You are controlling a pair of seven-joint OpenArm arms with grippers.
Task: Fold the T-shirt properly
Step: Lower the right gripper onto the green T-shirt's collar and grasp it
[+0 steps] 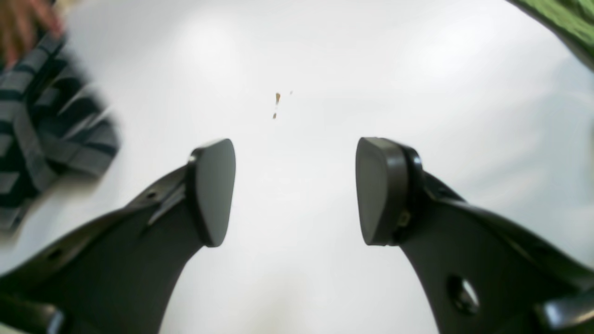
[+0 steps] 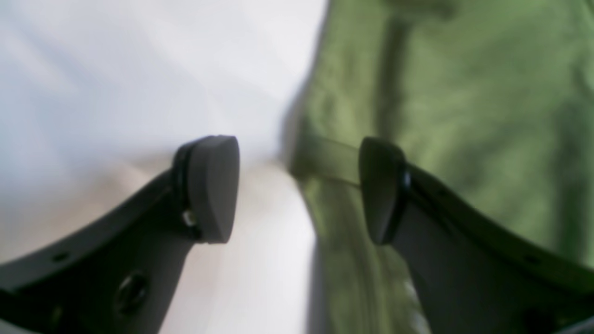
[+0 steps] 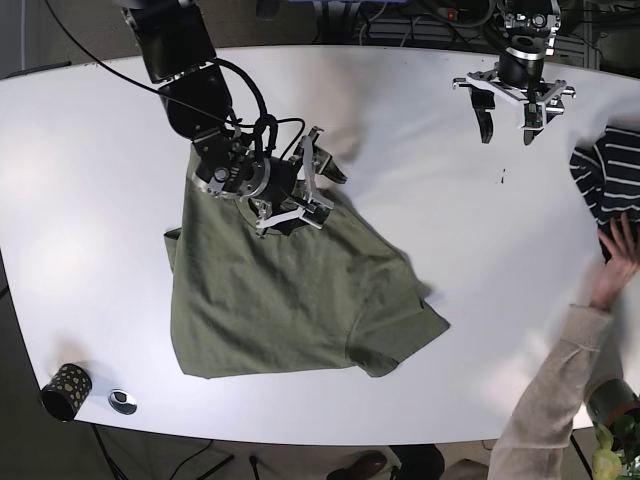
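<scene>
While both end effectors stood released, the green T-shirt (image 3: 290, 290) lay rumpled on the white table (image 3: 100, 200).
Right end effector (image 3: 310, 185) hovered at its upper edge; left end effector (image 3: 510, 105) hung well apart, near a striped shirt (image 3: 610, 175).

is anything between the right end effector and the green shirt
Nothing visible. The right end effector hangs open right at the upper edge of the green T-shirt, one finger already over the cloth and the other finger over bare table.
</scene>
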